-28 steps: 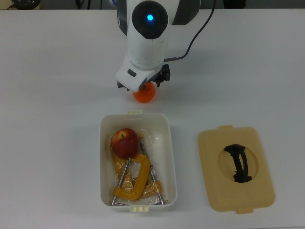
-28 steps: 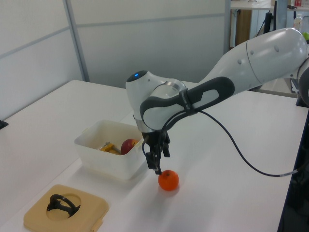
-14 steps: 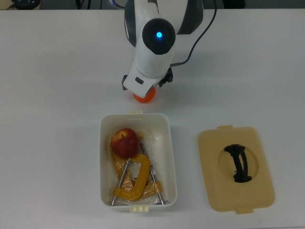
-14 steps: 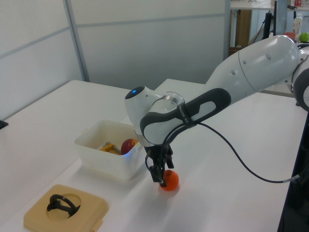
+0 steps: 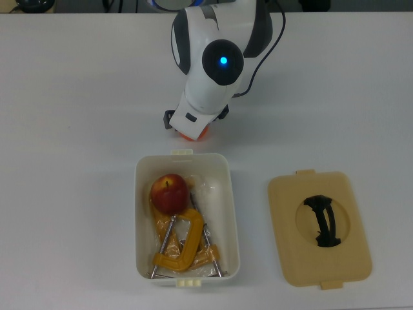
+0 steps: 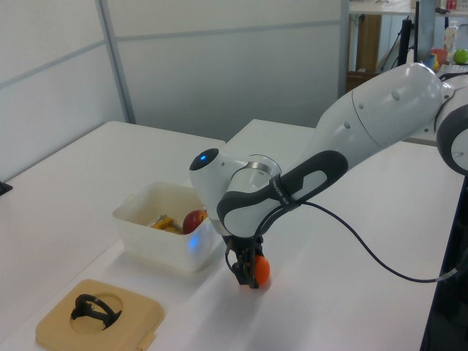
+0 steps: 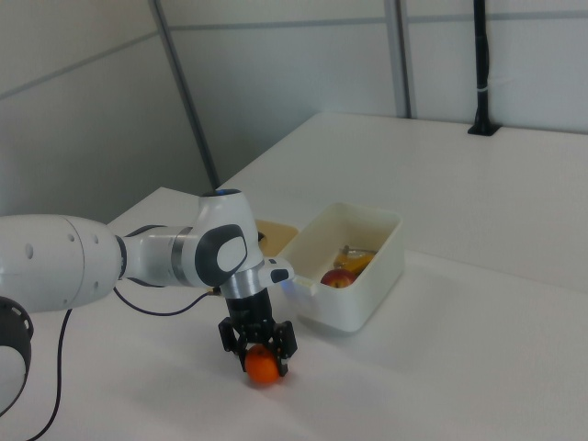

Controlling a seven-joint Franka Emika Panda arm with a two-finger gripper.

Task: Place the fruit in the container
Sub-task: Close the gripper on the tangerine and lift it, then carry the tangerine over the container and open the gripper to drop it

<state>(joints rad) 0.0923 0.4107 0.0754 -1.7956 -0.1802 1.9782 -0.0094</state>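
Note:
The orange rests on the white table just beyond the container's short end in the top view, mostly covered by my wrist. My gripper is lowered over it, closed on it, with one finger on each side of the orange and its tips near the table. The left view shows the gripper beside the orange, next to the tub's corner. The dark red apple lies inside the white container, at the end nearest the orange.
An orange-yellow C-clamp and crinkled clear wrapping share the container with the apple. The tan lid with a black handle lies flat at the top view's right of the tub. A black cable trails from my arm.
My gripper has come down from above the orange until its fingers straddle it. The orange, apple, container and lid have stayed put.

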